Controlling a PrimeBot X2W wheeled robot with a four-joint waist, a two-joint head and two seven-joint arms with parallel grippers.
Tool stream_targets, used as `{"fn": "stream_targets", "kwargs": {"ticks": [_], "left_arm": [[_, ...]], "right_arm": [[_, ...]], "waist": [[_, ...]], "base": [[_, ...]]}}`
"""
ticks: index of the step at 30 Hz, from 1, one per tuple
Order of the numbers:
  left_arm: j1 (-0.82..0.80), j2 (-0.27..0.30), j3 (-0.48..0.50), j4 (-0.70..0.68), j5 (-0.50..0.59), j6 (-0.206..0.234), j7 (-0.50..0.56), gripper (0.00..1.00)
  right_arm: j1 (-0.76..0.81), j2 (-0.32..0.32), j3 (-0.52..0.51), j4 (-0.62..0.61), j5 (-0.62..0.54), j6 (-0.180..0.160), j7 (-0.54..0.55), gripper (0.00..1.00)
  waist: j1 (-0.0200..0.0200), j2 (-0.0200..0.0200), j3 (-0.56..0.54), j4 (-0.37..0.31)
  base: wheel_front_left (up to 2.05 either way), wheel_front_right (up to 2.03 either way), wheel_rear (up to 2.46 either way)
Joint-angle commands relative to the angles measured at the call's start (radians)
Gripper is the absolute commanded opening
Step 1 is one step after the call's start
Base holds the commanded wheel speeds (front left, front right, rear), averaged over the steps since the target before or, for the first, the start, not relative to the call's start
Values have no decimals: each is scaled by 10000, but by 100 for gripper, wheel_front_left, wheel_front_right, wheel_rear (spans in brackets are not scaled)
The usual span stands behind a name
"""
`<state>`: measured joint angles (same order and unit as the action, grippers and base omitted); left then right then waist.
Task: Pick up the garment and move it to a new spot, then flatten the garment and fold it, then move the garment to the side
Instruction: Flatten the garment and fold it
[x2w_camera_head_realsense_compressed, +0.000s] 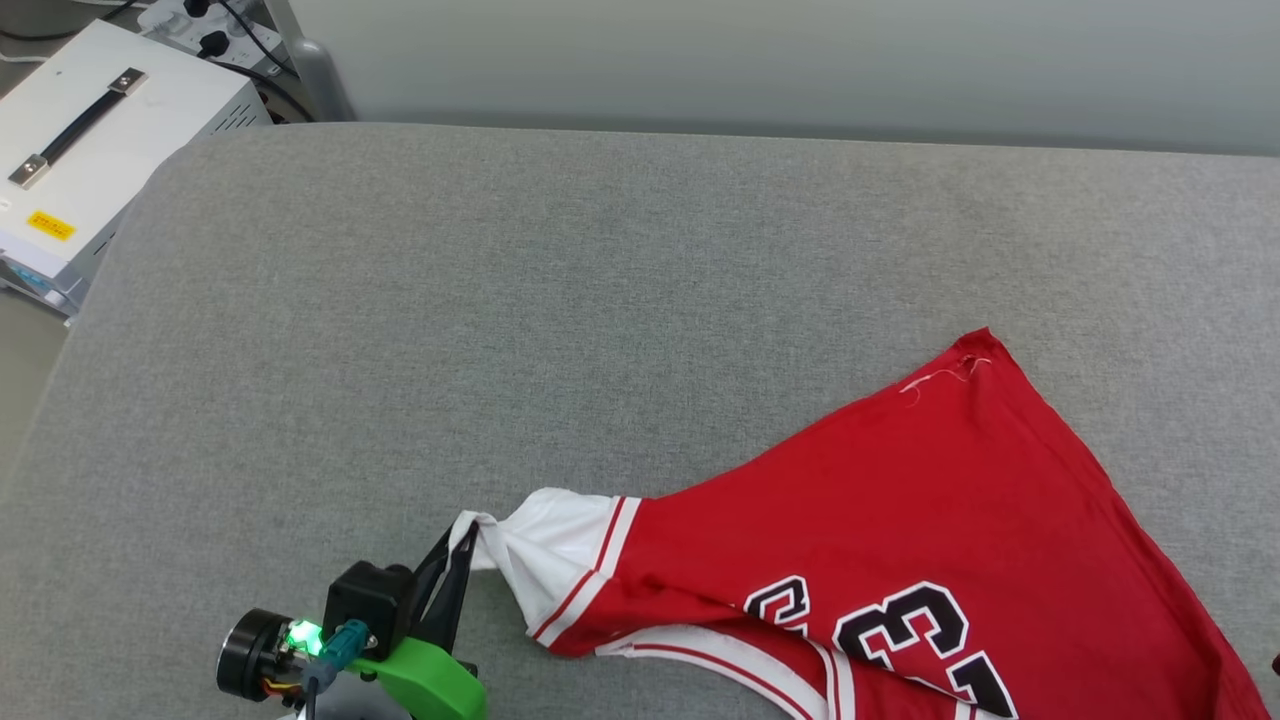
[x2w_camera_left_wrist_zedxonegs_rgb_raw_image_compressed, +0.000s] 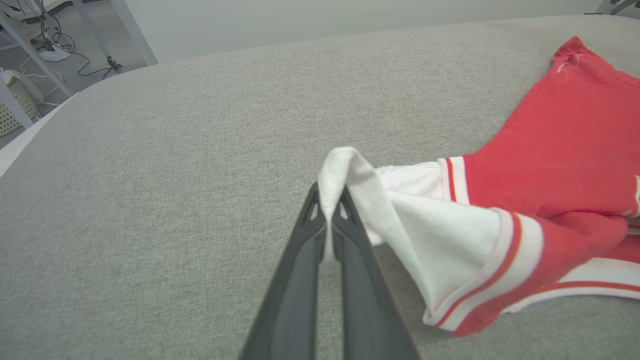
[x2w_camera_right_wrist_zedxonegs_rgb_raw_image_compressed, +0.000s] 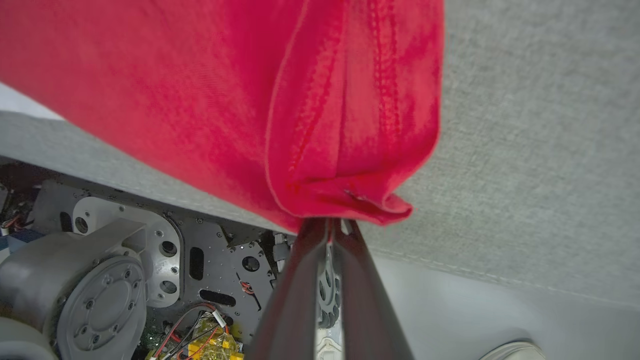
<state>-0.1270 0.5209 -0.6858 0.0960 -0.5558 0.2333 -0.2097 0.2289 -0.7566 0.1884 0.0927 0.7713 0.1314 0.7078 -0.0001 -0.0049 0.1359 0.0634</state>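
Slim left gripper (x2w_camera_left_wrist_zedxonegs_rgb_raw_image_compressed: 328, 202) pinches soft, creased red garment (x2w_camera_head_realsense_compressed: 900, 520).

Red garment (x2w_camera_head_realsense_compressed: 900, 520) (white sleeve, black numerals) stretched, partly lifted, over grey surface.

Bright, even diffuse light; shadows faint; wrist views curved at edges, foreground soft

You have a wide grey fabric-covered surface (x2w_camera_head_realsense_compressed: 500, 300) before a pale plain wall (x2w_camera_head_realsense_compressed: 800, 60); a white metal case with a black handle (x2w_camera_head_realsense_compressed: 170, 115) stands off its left corner.
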Motion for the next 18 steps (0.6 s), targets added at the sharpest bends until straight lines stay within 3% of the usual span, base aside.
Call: {"fn": "stream_targets", "kwargs": {"ticks": [1, 2, 3, 4, 5, 13, 18], "left_arm": [[50, 70, 5, 0, -93, 31, 11, 0], [51, 79, 14, 4, -101, 38, 9, 0], [60, 91, 23, 10, -111, 50, 5, 0], [71, 96, 23, 15, -118, 60, 5, 0], [76, 99, -15, 16, -122, 84, 41, 0], [-108, 147, -62, -203, -28, 135, 110, 0], [-443, 44, -136, -268, 83, 85, 132, 0]], "right_arm": [[140, 92, -42, 49, -116, -7, -50, 0], [131, 179, -122, 50, -162, -7, -126, 0], [62, 260, -246, 25, -244, -7, -227, 42], [-9, 307, -358, -9, -307, -7, -306, 100], [-390, 387, -963, -408, -463, -7, -575, 100], [-2112, -140, -1893, -2324, -629, -7, -618, 100], [-3938, -322, -1775, -2909, -813, -7, -97, 100]], "waist": [[1, 49, 39, -12], [1, 49, 44, -37], [1, 49, 38, -68], [1, 49, 29, -88], [1, 49, -62, -136], [1, 49, 125, 25], [1, 49, 494, 318]], "base": [[0, 0, 0], [0, 0, 0], [0, 0, 0], [0, 0, 0], [0, 0, 0], [0, 0, 0], [0, 0, 0]]}}
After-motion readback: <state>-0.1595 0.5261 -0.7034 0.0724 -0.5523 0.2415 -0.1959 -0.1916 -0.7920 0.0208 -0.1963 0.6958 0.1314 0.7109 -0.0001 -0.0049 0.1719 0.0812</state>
